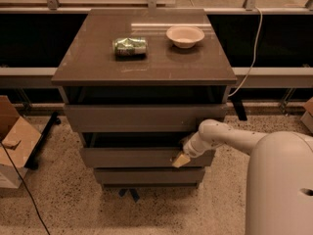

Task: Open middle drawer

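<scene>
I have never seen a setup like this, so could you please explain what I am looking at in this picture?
This is a single camera view, looking down at the front of a small cabinet; where the camera is mounted is not recorded. The large pale shape at lower right is the robot's body, and its one arm reaches left from it. The arm ends in the gripper, which is against the front of the middle drawer, right of centre. I cannot tell whether it is gripping the drawer. The robot's job is to open that drawer, which has a dark gap above it. The top drawer sits above it and the bottom drawer below. On the cabinet top lie a green can on its side and a pale bowl. A cardboard box stands on the floor at the left.
</scene>
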Controlling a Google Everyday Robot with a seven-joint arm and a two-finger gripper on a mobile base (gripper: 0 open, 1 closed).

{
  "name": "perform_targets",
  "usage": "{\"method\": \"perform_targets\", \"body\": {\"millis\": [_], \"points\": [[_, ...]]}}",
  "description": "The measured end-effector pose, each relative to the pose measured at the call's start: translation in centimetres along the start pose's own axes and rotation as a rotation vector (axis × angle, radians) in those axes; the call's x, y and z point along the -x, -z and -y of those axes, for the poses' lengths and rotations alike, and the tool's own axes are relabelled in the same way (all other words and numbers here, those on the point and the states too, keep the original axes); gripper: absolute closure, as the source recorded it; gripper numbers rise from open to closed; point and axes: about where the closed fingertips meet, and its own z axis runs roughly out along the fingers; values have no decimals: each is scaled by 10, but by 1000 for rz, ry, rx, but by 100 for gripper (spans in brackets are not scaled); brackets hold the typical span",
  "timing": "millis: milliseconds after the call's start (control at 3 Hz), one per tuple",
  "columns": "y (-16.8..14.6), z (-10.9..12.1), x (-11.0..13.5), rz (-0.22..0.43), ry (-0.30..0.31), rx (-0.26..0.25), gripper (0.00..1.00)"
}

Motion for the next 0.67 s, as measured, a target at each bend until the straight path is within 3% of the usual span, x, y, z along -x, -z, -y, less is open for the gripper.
{"method": "perform_targets", "body": {"millis": [333, 667], "points": [[-5, -16, -7, -42, 13, 31, 0], [-11, -36, -19, -84, 22, 83, 16]]}}
